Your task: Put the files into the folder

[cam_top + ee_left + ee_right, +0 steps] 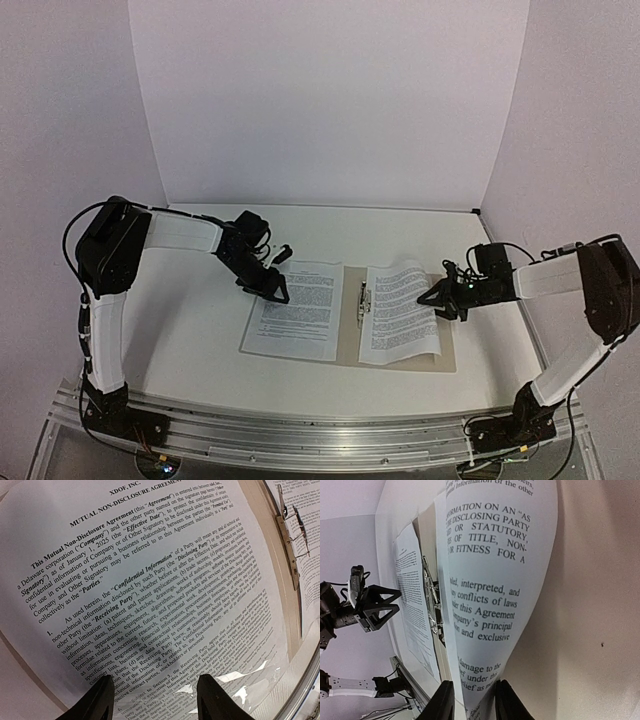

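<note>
Fingers [444, 705] of the right gripper [474, 700] stand a little apart, with the raised outer edge of the right sheet [398, 318] passing between them; a gap shows beside the paper, so they are not pinched flat on it, though their tips are cut off at the bottom of the wrist view and contact cannot be judged. That sheet lies on the right cover of the open folder [350, 345], its far side curling up off the card, and the curl hides part of its own print. The left gripper [155, 682] hangs over the upper left corner of the left sheet [295, 312], its fingers [97, 702] partly open with nothing between them; whether they touch the paper cannot be told. This sheet lies flat and covers almost all of the left cover, so only a tan strip by the spine shows. The metal clip [362, 298] sits at the spine between the two sheets, apart from the left one; the right sheet's inner edge lies just beside it, and whether it is tucked under cannot be made out. Print is legible only in the wrist views. The folder rests near the middle of the white table [200, 330].
</note>
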`<state>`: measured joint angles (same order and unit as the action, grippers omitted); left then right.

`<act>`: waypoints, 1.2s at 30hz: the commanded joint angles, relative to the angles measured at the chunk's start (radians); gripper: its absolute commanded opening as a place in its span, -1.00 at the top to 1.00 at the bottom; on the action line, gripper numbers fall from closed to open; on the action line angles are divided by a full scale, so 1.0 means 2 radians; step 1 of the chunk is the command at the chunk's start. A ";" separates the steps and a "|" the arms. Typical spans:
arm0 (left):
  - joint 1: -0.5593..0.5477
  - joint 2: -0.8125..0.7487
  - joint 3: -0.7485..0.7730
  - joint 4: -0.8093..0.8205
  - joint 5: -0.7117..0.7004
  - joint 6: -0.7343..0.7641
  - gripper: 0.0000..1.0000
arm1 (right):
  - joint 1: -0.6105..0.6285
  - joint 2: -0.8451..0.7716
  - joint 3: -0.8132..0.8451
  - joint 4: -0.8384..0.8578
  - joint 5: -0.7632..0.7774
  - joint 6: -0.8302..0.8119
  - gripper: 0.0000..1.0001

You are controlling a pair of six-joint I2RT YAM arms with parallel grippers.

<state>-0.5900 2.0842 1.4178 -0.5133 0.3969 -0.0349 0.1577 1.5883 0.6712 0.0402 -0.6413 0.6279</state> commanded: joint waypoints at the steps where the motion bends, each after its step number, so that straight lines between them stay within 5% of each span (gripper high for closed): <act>1: -0.001 0.005 -0.014 -0.019 -0.006 -0.005 -0.14 | 0.000 0.005 0.012 -0.022 0.023 -0.016 0.24; 11: -0.001 0.007 -0.014 -0.018 -0.004 -0.005 -0.14 | 0.014 0.006 0.054 -0.106 0.088 -0.056 -0.09; 31: -0.001 0.005 -0.019 -0.017 0.001 -0.005 -0.14 | 0.074 0.021 0.142 -0.214 0.244 -0.073 -0.40; 36: -0.001 0.004 -0.019 -0.016 0.001 -0.005 -0.14 | 0.084 0.023 0.155 -0.237 0.275 -0.074 -0.66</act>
<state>-0.5900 2.0842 1.4174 -0.5132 0.3981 -0.0349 0.3104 1.6329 0.9399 -0.3697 -0.1711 0.4925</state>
